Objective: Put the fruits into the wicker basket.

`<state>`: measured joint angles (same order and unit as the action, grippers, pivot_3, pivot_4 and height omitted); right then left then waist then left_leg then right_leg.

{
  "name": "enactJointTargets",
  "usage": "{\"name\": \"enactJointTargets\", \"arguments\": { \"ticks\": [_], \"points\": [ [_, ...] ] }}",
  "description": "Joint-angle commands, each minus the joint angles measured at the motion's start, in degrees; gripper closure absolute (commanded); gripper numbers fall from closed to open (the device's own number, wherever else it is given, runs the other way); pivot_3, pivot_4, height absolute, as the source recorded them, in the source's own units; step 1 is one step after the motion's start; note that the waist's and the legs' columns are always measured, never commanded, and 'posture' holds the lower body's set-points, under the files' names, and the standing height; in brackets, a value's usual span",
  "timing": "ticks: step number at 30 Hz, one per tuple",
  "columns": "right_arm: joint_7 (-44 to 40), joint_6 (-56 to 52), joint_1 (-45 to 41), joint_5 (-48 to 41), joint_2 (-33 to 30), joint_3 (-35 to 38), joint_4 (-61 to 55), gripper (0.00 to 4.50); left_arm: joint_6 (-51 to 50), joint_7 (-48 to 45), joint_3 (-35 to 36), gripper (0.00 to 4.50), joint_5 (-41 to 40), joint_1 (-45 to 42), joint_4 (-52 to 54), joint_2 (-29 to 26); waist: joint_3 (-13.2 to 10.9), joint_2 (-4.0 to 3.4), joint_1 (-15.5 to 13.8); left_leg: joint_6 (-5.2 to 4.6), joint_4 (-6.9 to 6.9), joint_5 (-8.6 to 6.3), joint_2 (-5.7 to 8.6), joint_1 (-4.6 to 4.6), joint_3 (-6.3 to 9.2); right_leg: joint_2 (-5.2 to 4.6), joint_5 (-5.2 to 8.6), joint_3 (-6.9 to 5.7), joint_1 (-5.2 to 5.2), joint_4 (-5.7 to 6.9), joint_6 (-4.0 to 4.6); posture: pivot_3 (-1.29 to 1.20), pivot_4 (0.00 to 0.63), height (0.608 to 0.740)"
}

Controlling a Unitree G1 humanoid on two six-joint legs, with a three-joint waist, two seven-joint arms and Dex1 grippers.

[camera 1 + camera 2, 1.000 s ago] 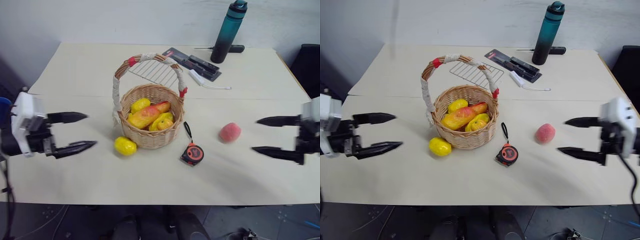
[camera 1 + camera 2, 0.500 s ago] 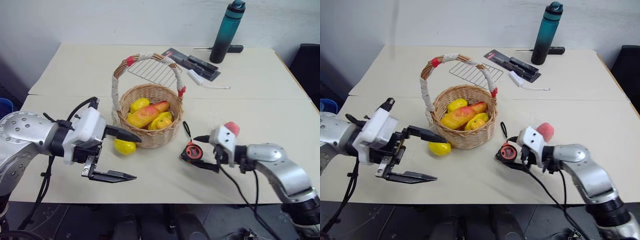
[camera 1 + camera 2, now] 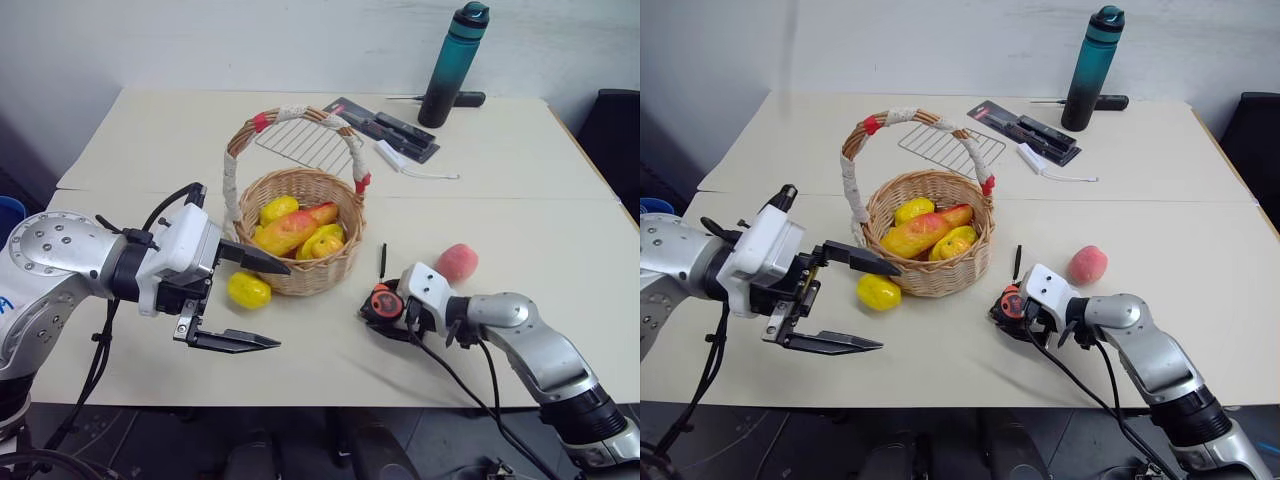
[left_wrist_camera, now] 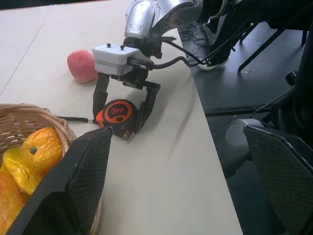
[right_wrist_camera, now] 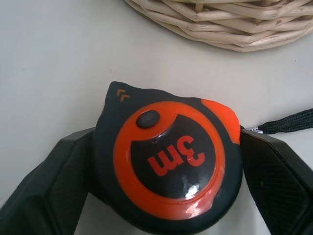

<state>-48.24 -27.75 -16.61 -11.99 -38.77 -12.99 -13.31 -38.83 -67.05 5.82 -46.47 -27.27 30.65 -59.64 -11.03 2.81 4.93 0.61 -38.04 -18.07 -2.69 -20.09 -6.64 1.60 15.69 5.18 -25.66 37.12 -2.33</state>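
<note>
The right gripper [image 3: 381, 317] had closed its fingers against the tape measure [image 4: 116, 112], seemingly to move it. The left gripper [image 3: 255, 303] hung wide open, empty, framing the lemon [image 3: 249, 290] beside the wicker basket [image 3: 300, 275]; the peach [image 3: 456, 262] lay apart.

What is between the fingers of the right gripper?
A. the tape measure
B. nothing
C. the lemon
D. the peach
A: the right gripper has one finger on each side of the tape measure, while the peach and lemon lie free on the table.
</note>
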Motion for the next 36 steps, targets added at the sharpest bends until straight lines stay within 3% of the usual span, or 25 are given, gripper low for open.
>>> {"name": "enactJointTargets", "arguments": {
  "ticks": [1,5,9,12,14,17,21,24,27,30,36],
  "points": [
    [-0.26,-1.46,1.29,-2.13,0.2,2.68,-1.96,1.02,1.13,0.0,0.27,0.0,0.88,-1.57,-0.25,0.16,0.0,0.0,-0.07,-0.01,0.0,0.0,0.01,0.0,0.0,0.0,0.0,0.01,0.0,0.0,0.0,0.0,0.15,0.74],
    [-2.11,-6.68,4.19,-12.56,-0.39,11.52,-9.23,1.02,1.01,0.74,-0.22,0.0,0.4,-3.0,-0.94,2.1,-0.03,-0.04,-0.3,0.01,0.0,0.01,0.01,-0.05,0.08,0.0,0.0,-0.02,-0.02,0.05,-0.01,0.0,0.15,0.74],
    [-0.72,-14.6,6.53,-22.02,-4.4,27.36,-14.29,1.02,1.14,1.77,-1.01,0.0,0.67,-4.61,-1.81,4.52,-0.06,-0.06,-0.48,0.02,-0.05,0.01,0.04,-0.09,0.13,-0.02,-0.02,-0.02,-0.02,0.1,-0.07,0.0,0.15,0.74],
    [2.0,-20.23,6.0,-26.29,-9.17,43.44,-9.64,1.02,1.75,2.2,-1.49,0.0,1.5,-4.99,-2.74,5.94,-0.07,-0.06,-0.55,-0.04,-0.07,-0.02,0.09,-0.09,0.14,-0.06,-0.03,-0.01,0.02,0.06,-0.12,0.0,0.15,0.74],
    [3.93,-20.65,6.82,-24.26,-11.89,48.85,-5.1,1.02,2.15,2.26,-1.98,0.0,2.3,-4.95,-3.24,6.65,-0.07,-0.06,-0.61,-0.09,-0.05,-0.04,0.09,-0.1,0.17,-0.05,-0.03,-0.02,0.05,-0.04,-0.12,0.0,0.15,0.74],
    [7.75,-15.5,10.35,-14.74,-15.22,46.91,4.31,1.02,5.41,1.44,-4.36,0.0,6.66,-4.19,-3.77,7.18,-0.02,0.03,-0.53,-0.11,0.01,-0.03,0.08,-0.09,0.25,-0.01,-0.02,-0.03,0.12,-0.17,-0.1,0.0,0.15,0.74],
    [13.61,-7.88,11.04,-6.2,-13.36,40.49,12.78,1.02,6.78,1.15,-5.55,0.0,8.1,-5.12,-4.88,8.6,0.0,0.06,0.09,-0.14,0.06,-0.01,0.08,-0.09,0.18,0.0,-0.01,0.06,0.14,-0.23,-0.12,0.0,0.15,0.74],
    [15.2,-8.1,9.48,-6.52,-9.87,39.02,14.75,1.02,7.15,1.03,-5.76,0.0,8.88,-5.82,-5.35,9.14,-0.12,-0.18,0.54,-0.11,0.1,0.01,0.08,-0.08,0.08,0.03,0.01,0.16,0.13,-0.11,-0.17,0.0,0.15,0.74],
    [19.39,-11.99,7.54,-8.14,-4.61,39.56,17.59,0.02,6.44,1.19,-5.08,0.0,7.95,-5.76,-5.61,9.53,-0.12,-0.22,0.72,-0.01,0.12,0.06,0.04,-0.07,0.1,0.08,0.01,0.16,0.11,-0.01,-0.17,0.0,0.15,0.74],
    [20.06,-11.73,7.77,-8.32,-2.98,39.96,17.43,0.02,5.65,3.05,-4.71,0.0,7.83,-4.81,-5.2,10.24,-0.11,-0.24,0.55,0.02,0.11,0.08,0.03,-0.03,0.14,0.07,0.02,0.13,0.1,-0.02,-0.17,0.0,0.15,0.74],
    [11.25,-9.59,6.36,-10.43,-10.97,41.36,16.12,0.02,2.3,7.69,2.22,0.0,5.99,2.51,-1.67,8.31,-0.14,-0.35,0.39,-0.06,0.1,0.04,0.06,-0.04,0.07,0.03,0.03,0.18,0.06,-0.05,-0.21,0.0,0.15,0.74]
  ]
}}
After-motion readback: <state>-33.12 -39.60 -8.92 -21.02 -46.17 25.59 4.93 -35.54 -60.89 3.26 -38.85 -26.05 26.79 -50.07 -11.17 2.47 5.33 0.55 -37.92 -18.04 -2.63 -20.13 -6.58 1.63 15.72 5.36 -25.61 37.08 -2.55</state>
